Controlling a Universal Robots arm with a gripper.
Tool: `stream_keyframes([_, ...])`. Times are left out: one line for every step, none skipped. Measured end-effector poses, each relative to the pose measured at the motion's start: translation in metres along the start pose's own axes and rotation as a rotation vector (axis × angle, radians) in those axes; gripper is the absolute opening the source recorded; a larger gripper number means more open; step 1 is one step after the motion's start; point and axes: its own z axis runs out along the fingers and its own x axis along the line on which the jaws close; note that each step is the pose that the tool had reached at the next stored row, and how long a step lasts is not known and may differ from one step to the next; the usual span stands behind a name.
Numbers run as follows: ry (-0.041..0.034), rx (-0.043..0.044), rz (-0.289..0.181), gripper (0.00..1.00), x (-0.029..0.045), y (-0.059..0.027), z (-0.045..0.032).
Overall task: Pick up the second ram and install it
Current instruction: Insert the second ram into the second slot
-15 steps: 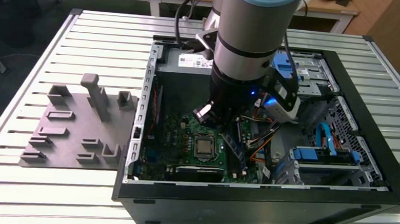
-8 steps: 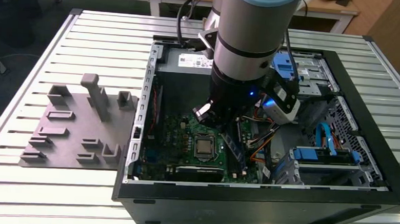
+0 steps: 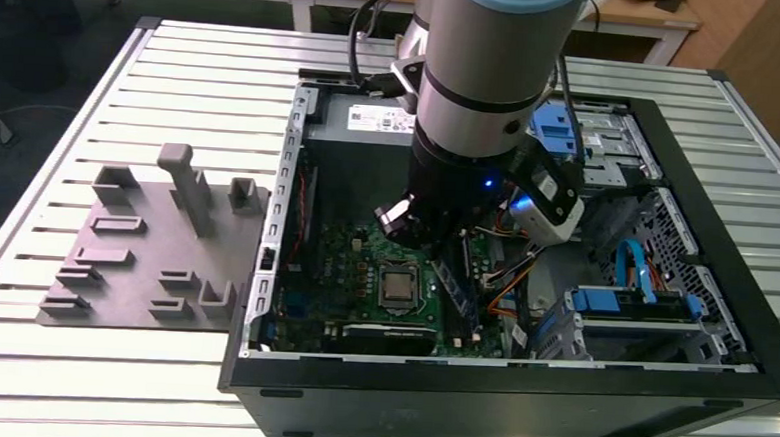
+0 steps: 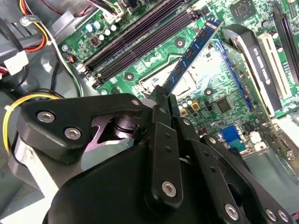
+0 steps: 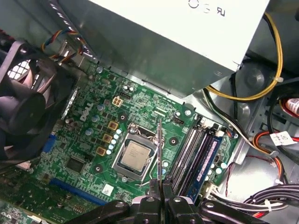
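In the second wrist view my gripper (image 4: 163, 95) is shut on one end of the second ram (image 4: 194, 49), a thin dark blue stick with black chips. It hangs tilted above the green motherboard (image 4: 224, 100), over the CPU socket area. The long dark slots (image 4: 135, 39) lie a little to one side of it. In the first wrist view the ram (image 5: 160, 149) shows edge-on between my fingers, over the strip between the CPU (image 5: 135, 156) and the slots (image 5: 189, 154). A blue stick (image 5: 207, 158) sits in the outermost slot. In the exterior view the ram (image 3: 454, 287) slants below the arm's wrist.
The open black PC case (image 3: 488, 394) lies on a slatted table, with a gray plastic tray (image 3: 148, 256) at the exterior view's left. A silver power supply (image 5: 177, 42), a black fan (image 5: 23, 102) and bundles of cables (image 5: 266, 84) crowd around the motherboard.
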Motion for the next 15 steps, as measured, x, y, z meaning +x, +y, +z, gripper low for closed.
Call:
stream_keyframes([-0.0002,0.0003,0.006,0.14,0.0000,0.0000,0.0000])
stream_keyframes([-0.0005,0.0006,0.012,0.14,0.0000,0.0000,0.0000])
stream_keyframes([-0.0008,0.0008,0.018,0.14,0.0000,0.0000,0.0000])
stream_keyframes([-0.0010,0.0011,0.025,0.14,0.0000,0.0000,0.0001])
stream_keyframes([-0.0013,0.0014,0.031,0.14,0.0000,0.0000,0.0001])
stream_keyframes([-0.0016,0.0017,0.038,0.14,0.0000,0.0000,0.0001])
stream_keyframes([-0.0018,0.0020,0.044,0.14,0.0000,0.0000,0.0001])
stream_keyframes([-0.0021,0.0022,0.050,0.14,0.0000,0.0000,0.0001])
stream_keyframes([-0.0023,0.0024,0.055,0.14,0.0000,0.0000,0.0001])
stream_keyframes([-0.0026,0.0026,0.061,0.14,0.0000,0.0000,0.0002])
stream_keyframes([-0.0027,0.0029,0.066,0.14,0.0000,0.0000,0.0002])
stream_keyframes([-0.0029,0.0031,0.071,0.14,0.0000,0.0000,0.0002])
stream_keyframes([-0.0032,0.0034,0.076,0.14,0.0000,0.0000,0.0002])
stream_keyframes([-0.0034,0.0036,0.081,0.14,0.0000,0.0000,0.0002])
stream_keyframes([-0.0036,0.0038,0.086,0.14,0.0000,0.0000,0.0002])
